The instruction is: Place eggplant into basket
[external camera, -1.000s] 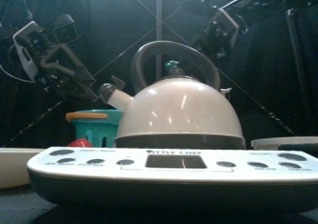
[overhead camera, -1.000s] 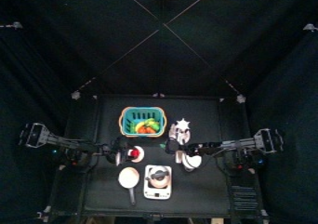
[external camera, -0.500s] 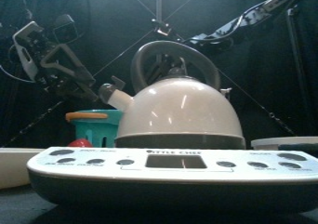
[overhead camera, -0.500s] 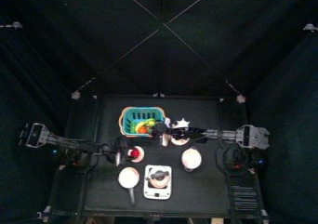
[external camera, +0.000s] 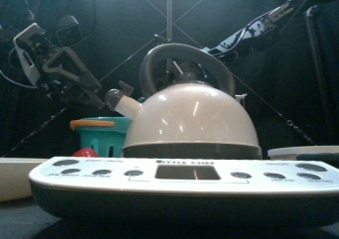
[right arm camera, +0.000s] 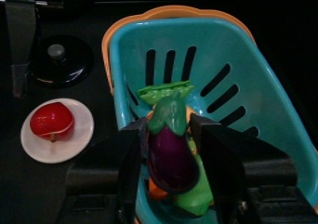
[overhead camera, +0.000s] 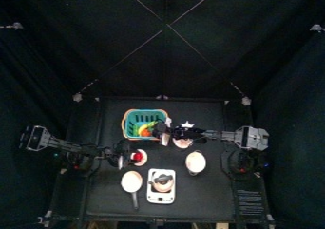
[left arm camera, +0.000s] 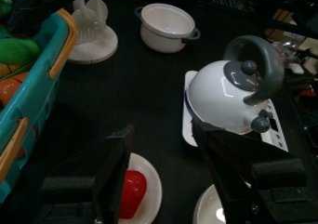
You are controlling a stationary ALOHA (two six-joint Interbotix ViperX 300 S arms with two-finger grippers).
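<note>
The teal-green basket (overhead camera: 143, 124) stands at the table's back middle and holds green and orange produce (right arm camera: 187, 202). In the right wrist view its slotted wall (right arm camera: 218, 70) lies right under my right gripper (right arm camera: 170, 139), which is shut on the purple eggplant (right arm camera: 172, 153) with its green stem up. That gripper (overhead camera: 169, 130) hangs over the basket's right edge. My left gripper (left arm camera: 162, 186) is open and empty, resting at the table's left (overhead camera: 112, 157) above a white plate with a red thing (left arm camera: 130, 192).
A white kettle (external camera: 199, 119) stands on a white base (external camera: 166, 179) at the front. A white bowl (overhead camera: 195, 162), a white pot (left arm camera: 165, 25) and a white figure on a white saucer (left arm camera: 93, 37) stand around the basket.
My right arm has stretched from the table's right across to the basket, carrying the eggplant over its right edge. The left arm has not moved.
</note>
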